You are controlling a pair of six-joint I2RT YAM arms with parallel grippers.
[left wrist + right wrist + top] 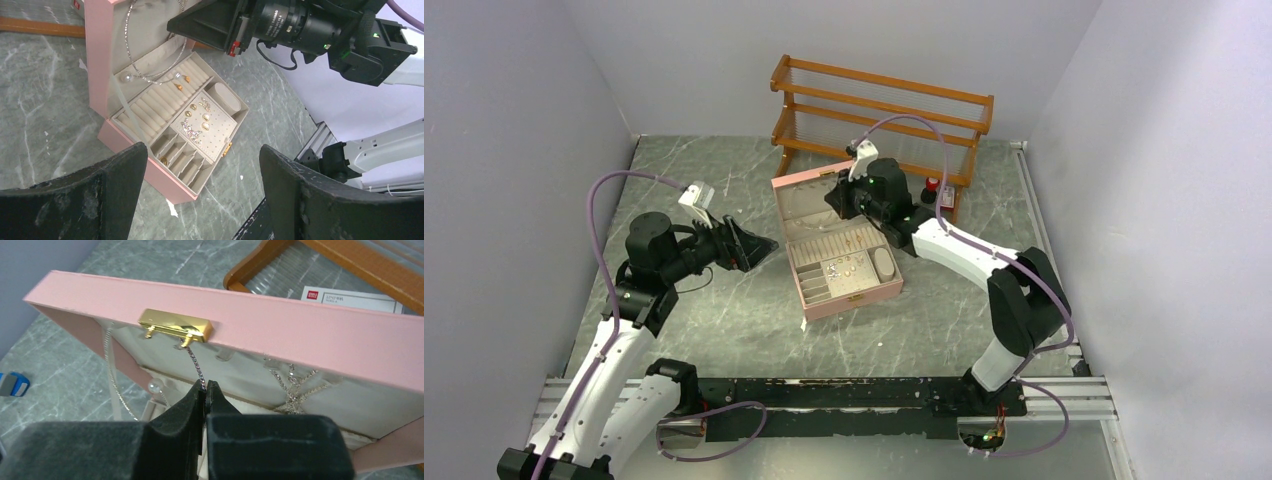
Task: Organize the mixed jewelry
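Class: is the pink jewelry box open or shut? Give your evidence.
Open. The pink jewelry box has its lid raised, compartments exposed, earrings lying inside.

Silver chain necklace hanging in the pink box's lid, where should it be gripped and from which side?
Pinch the chain necklace on its single straight strand just below the top edge of the lid, coming from the open front; the lid panel blocks the back. A thin strand wants jaws closing across it. The right gripper is shut on it there.
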